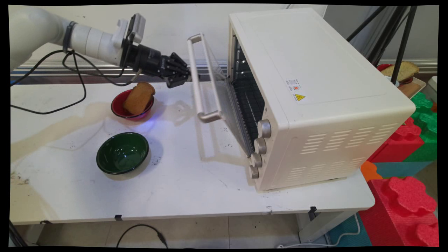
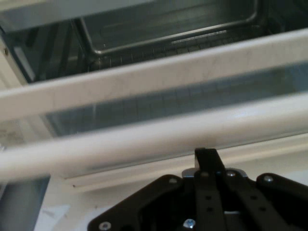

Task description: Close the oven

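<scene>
Green bowl (image 1: 123,153) near edge | fingers (image 1: 184,77) closed beside oven door handle (image 1: 196,75)

- A cream-white toaster oven (image 1: 315,87) fills the centre and right of the frame. It stands on the white table, its front turned toward the picture's left, with four silvery knobs (image 1: 259,145) in a column down the near front corner.
- Its glass door (image 1: 224,101) hangs partly open, hinged at the bottom and tilted out to the left.
- A pale bar handle (image 1: 197,77) runs along the door's free edge, at upper centre.
- A dark wire rack (image 1: 248,98) shows inside the opening.
</scene>
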